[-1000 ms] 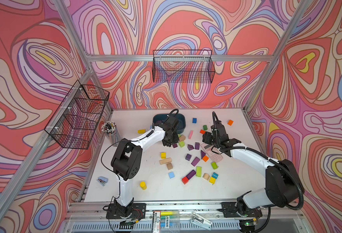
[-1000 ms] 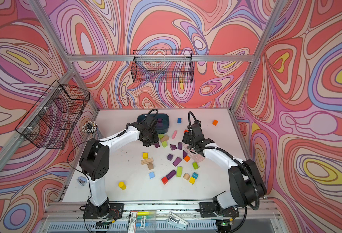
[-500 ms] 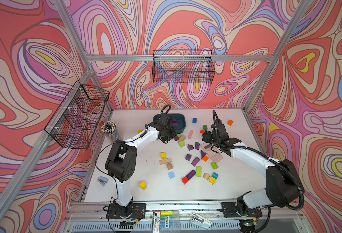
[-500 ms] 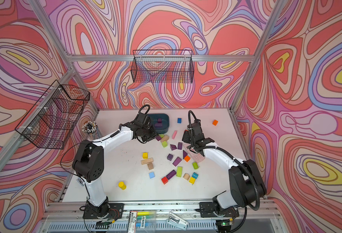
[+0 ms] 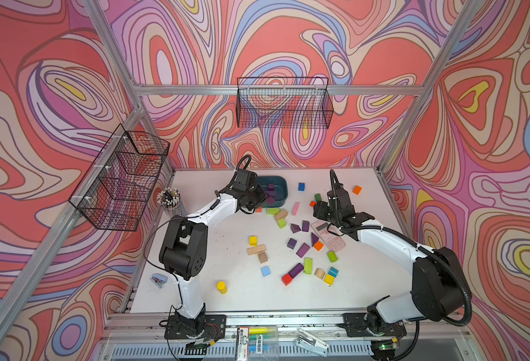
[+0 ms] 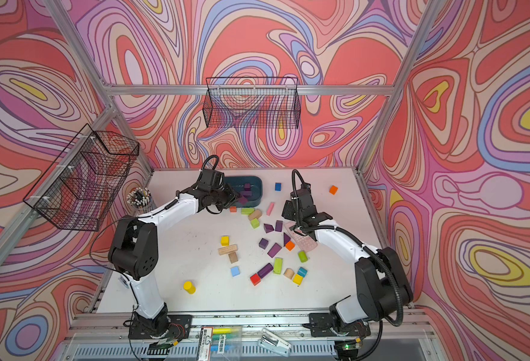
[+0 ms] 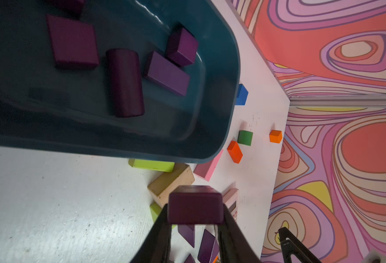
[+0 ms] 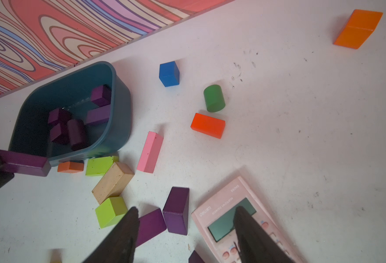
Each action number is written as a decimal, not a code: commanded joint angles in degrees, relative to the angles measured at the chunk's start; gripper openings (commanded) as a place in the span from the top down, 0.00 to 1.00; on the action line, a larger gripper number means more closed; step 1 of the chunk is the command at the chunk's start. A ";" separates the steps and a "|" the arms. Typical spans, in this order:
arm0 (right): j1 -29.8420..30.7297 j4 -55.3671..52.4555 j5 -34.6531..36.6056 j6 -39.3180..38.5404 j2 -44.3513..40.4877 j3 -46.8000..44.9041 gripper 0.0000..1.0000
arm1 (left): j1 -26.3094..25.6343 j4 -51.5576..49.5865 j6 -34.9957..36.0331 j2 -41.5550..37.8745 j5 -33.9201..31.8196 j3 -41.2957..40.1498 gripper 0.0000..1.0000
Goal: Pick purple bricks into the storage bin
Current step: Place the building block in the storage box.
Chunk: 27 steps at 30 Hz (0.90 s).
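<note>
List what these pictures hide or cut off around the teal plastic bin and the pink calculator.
- Dark teal plastic storage bin: in both top views the left gripper, shut on a purple wooden bar, covers one end.
- Another purple wooden brick: cut off by the left wrist view's edge.
- Pink plastic calculator: right wrist view, keys mostly behind the open right gripper.

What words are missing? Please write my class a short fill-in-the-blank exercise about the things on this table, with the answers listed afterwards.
1. Beside the bin, the left gripper is shut on a brick coloured ____.
2. The right gripper holds nothing; its jaws stand ____.
3. The calculator has a case coloured ____.
4. The cube lying near the green cylinder is ____.

Missing words: purple, open, pink, blue.
</note>
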 commanded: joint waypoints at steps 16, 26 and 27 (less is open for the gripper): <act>0.02 -1.95 0.96 -0.22 3.46 5.08 0.31 | 5.18 4.54 0.68 11.76 2.23 9.59 0.66; 0.02 -2.93 1.73 -0.27 5.96 7.79 0.31 | 6.67 3.33 1.61 19.00 3.69 17.37 0.66; 0.01 -2.91 1.73 -0.21 6.18 8.01 0.31 | 6.76 2.78 1.83 19.61 3.76 18.44 0.66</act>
